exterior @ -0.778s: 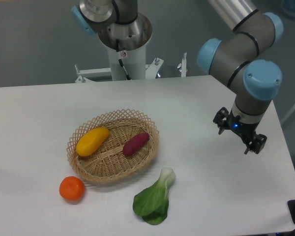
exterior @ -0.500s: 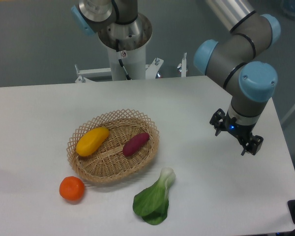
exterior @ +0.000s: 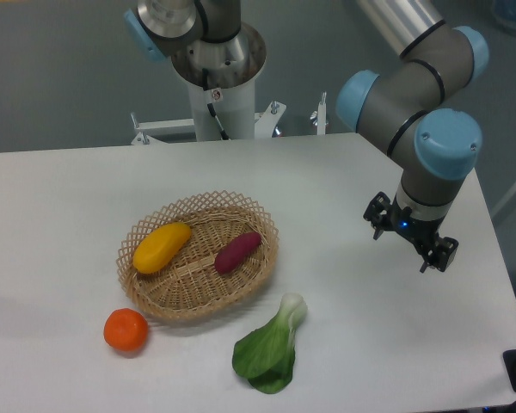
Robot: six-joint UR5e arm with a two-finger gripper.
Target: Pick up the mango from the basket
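Observation:
The mango is a smooth yellow-orange oval lying in the left part of the tan wicker basket. A purple-red sweet potato lies in the basket to its right. My gripper hangs over the right side of the table, far to the right of the basket, with its two fingers apart and nothing between them.
A round orange fruit sits on the table just front-left of the basket. A green bok choy lies in front of the basket on the right. The arm's base column stands behind the table.
My gripper has hardly moved. The fruit and basket have not moved.

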